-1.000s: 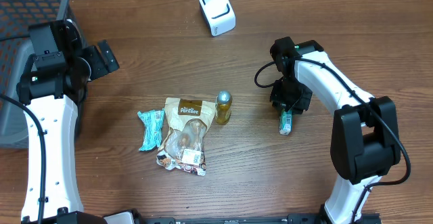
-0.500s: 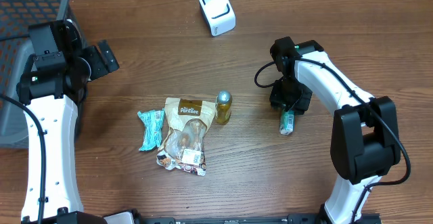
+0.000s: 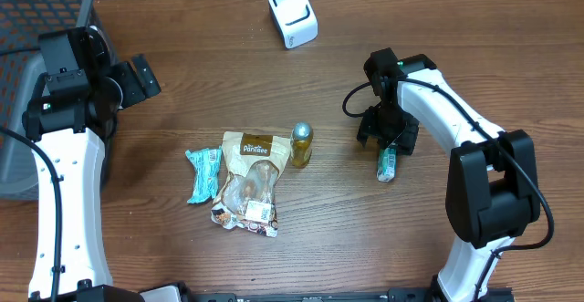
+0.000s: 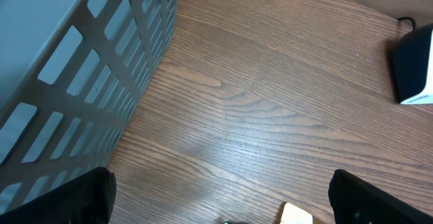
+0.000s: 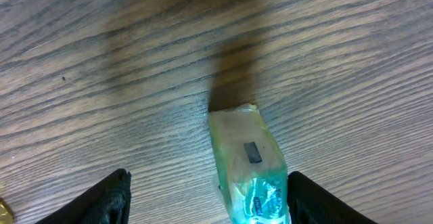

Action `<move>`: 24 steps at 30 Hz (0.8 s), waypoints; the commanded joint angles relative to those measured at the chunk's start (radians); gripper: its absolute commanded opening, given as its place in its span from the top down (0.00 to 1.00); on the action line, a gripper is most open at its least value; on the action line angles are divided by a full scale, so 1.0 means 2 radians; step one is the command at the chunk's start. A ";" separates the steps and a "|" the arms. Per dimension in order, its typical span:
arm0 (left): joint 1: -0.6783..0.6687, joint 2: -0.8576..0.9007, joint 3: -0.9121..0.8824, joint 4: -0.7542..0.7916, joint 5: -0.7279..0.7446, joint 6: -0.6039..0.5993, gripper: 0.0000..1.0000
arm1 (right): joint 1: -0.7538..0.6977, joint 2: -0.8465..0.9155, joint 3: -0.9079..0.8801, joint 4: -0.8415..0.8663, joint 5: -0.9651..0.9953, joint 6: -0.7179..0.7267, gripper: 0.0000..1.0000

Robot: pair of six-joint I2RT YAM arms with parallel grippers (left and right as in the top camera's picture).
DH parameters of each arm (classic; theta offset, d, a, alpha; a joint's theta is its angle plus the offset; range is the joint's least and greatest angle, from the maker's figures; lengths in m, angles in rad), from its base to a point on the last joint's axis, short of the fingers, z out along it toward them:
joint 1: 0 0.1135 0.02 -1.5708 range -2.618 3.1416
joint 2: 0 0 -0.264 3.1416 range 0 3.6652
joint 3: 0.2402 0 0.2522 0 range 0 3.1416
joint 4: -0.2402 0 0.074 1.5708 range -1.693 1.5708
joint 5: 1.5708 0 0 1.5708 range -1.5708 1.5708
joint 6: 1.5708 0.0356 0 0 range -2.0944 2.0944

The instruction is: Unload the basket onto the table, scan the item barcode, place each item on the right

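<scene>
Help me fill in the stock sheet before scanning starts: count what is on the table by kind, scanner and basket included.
Small wrapped packets: 2 (teal packet, green packet)
Brown pouch: 1
Yellow bottle: 1
White scanner: 1
Grey basket: 1
Total: 6

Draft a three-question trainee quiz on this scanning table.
1. True or false: the right gripper is clamped shut on the green packet.
2. How many grocery items lie on the table with the white scanner?
3. Which lies nearest the golden bottle? A brown snack bag; B white scanner; C green packet.
Key: 1 false; 2 four; 3 A.
</scene>
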 commanded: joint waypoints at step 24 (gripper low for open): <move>-0.001 -0.003 0.011 0.000 0.000 0.009 0.01 | 0.000 -0.018 0.013 0.019 -0.184 -0.077 0.28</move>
